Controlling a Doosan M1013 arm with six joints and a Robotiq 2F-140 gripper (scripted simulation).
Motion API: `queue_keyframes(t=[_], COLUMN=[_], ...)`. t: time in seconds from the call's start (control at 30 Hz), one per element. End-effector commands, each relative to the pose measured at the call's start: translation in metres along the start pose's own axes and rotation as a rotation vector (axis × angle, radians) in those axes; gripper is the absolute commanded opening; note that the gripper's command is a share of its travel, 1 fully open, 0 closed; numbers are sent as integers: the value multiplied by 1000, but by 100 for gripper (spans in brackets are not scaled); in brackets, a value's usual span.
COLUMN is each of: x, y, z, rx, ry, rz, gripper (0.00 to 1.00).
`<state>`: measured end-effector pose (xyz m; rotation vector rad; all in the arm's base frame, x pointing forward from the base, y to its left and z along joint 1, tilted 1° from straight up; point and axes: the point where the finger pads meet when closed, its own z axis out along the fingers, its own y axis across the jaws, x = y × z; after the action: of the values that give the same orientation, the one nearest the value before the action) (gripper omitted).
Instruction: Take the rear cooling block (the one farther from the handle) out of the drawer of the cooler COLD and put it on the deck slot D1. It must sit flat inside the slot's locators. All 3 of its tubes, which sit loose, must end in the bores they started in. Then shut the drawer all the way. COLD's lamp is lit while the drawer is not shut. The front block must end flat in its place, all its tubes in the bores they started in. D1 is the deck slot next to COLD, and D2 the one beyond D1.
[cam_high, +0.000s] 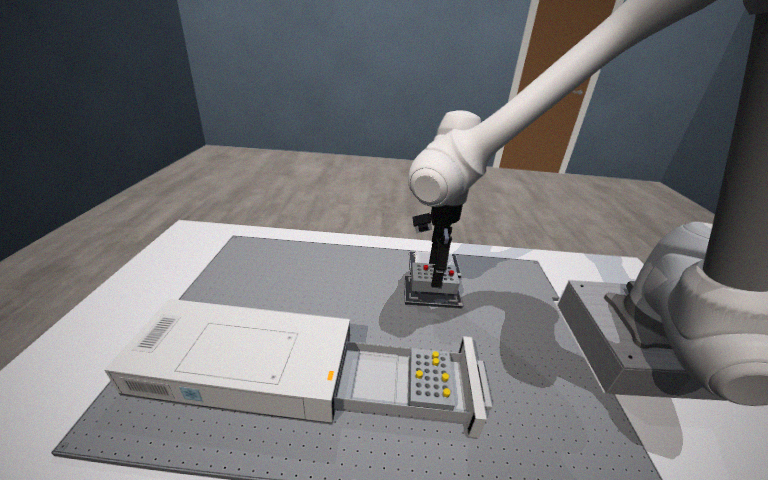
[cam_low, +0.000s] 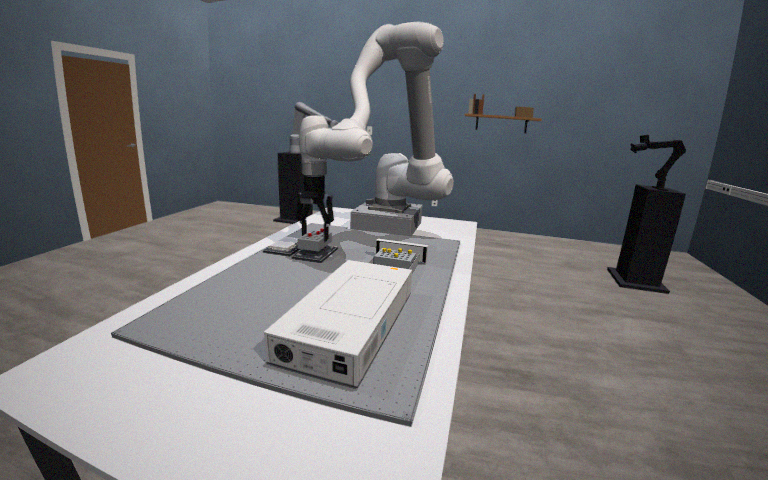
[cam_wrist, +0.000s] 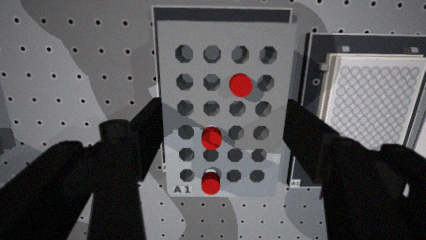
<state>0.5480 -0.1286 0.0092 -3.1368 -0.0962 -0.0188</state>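
Observation:
My gripper (cam_high: 437, 281) (cam_low: 315, 236) (cam_wrist: 223, 115) is shut on the rear cooling block (cam_high: 421, 285) (cam_low: 310, 243) (cam_wrist: 224, 120), across its two long sides. The block looks level, a little above deck slot D1 (cam_high: 433, 302) (cam_wrist: 222, 15); the exact gap is hard to tell. Three red tubes (cam_wrist: 240, 85) stand in its bores. The drawer (cam_high: 396, 410) of the cooler COLD (cam_high: 226, 350) (cam_low: 339, 300) is open and its orange lamp (cam_high: 330, 375) (cam_low: 394, 268) is lit. The front block (cam_high: 431, 403) (cam_low: 390, 262) sits flat near the handle with several yellow tubes; the rear place is empty.
A white well plate (cam_low: 281, 247) (cam_wrist: 372, 105) stands on slot D2, close beside the block and one finger. The drawer's front panel (cam_high: 472, 387) (cam_low: 419, 251) stands upright at its handle end. The robot's base is to the right in the top view.

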Motion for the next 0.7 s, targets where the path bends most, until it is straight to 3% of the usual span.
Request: queue_keyframes(t=[0.0,0.67], x=[2,1], y=[-3,-4], z=[2,5], rx=[5,5], ry=[2,2], rz=[6,6], gripper=[10,10])
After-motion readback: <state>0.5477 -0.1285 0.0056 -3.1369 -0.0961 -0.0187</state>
